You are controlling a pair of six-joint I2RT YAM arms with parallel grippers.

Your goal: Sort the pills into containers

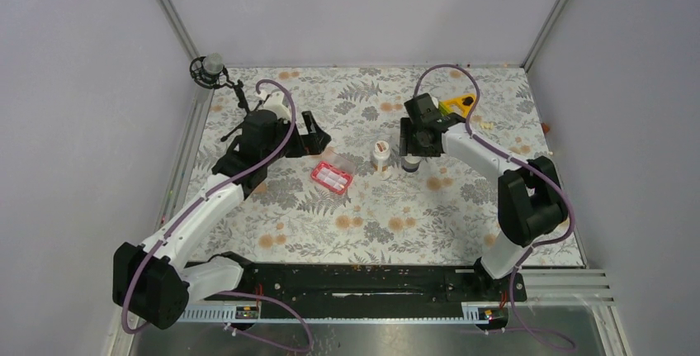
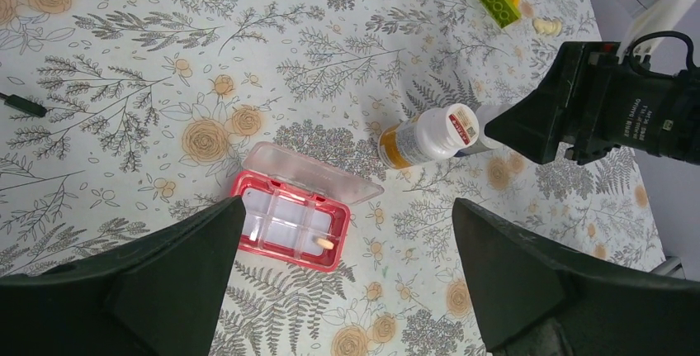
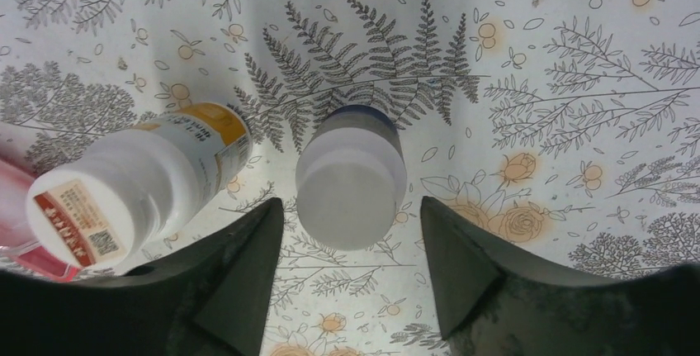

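The red-pink pill tray (image 1: 332,176) lies mid-table with its clear lid open. In the left wrist view the tray (image 2: 262,247) holds one pale orange pill (image 2: 325,243) in a front compartment. A few pale pills lie loose near the yellow tool. My left gripper (image 1: 318,137) is open and empty, above and behind the tray, which shows between its fingers (image 2: 165,282). My right gripper (image 1: 413,148) is open and hangs over a plain white bottle (image 3: 351,178), whose cap sits just ahead of its fingers (image 3: 470,265).
A white bottle with a yellow label (image 1: 380,154) stands between the tray and the plain bottle; it also shows in the right wrist view (image 3: 132,191). A yellow wedge tool (image 1: 459,105) lies at the back right. A black stand (image 1: 210,69) is at the back left corner.
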